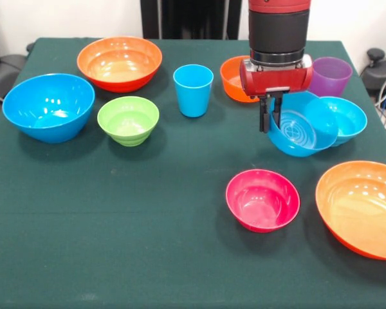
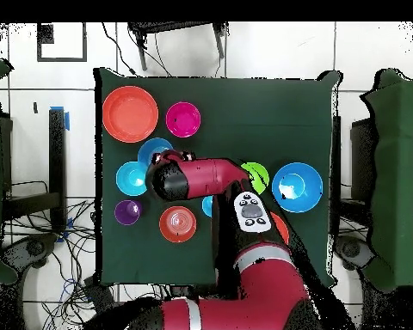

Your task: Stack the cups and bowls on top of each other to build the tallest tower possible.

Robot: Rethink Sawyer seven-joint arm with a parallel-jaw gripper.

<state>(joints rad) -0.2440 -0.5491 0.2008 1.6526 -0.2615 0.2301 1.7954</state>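
My gripper [image 1: 272, 121] is shut on the left rim of a mid-size blue bowl [image 1: 303, 129]. The bowl is tilted up on its side and leans into a cyan bowl [image 1: 347, 117] at the right. A purple cup [image 1: 330, 76] stands just behind them, and a small orange bowl [image 1: 233, 78] is behind my wrist. A light blue cup [image 1: 193, 90] stands mid-table. A pink bowl [image 1: 262, 199] sits alone near the front. No tower shows. In the overhead view the arm hides the gripper, and the blue bowl [image 2: 152, 149] peeks out beside the cyan bowl [image 2: 129, 179].
A green bowl [image 1: 128, 120], a large blue bowl [image 1: 48, 106] and a large orange bowl [image 1: 119, 62] sit at the left. Another large orange bowl [image 1: 360, 207] sits at the front right edge. The table [image 1: 148, 257] has a dark green cloth.
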